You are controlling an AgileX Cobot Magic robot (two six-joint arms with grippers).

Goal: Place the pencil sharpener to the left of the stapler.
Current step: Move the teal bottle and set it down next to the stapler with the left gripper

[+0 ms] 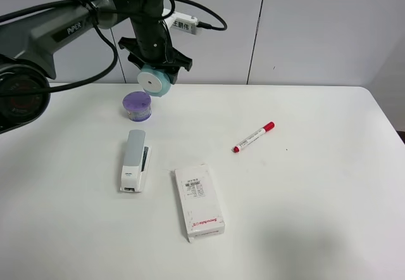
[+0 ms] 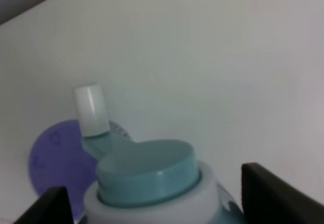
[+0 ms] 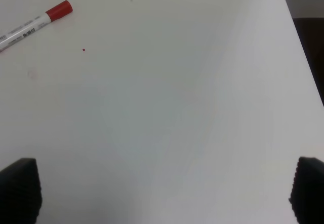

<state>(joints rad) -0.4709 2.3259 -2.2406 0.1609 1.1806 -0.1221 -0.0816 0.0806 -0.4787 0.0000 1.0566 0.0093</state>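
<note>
High view: left gripper (image 1: 156, 66) clamped on sharpener (image 1: 154, 81), held above the surface (image 1: 316, 197) near its far edge, just over purple container (image 1: 137, 107). Stapler (image 1: 135, 161) lies nearer the front edge, beside box (image 1: 199, 201).
Left wrist: sharpener (image 2: 152, 178) sits between the gripper's fingers.
Right wrist: right gripper (image 3: 164, 191) spread wide, empty. Marker (image 3: 35, 24) lies well apart from it.

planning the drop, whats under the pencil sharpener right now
The purple container sits on the table roughly below the raised pencil sharpener. From the left wrist view the sharpener covers part of it.
</note>
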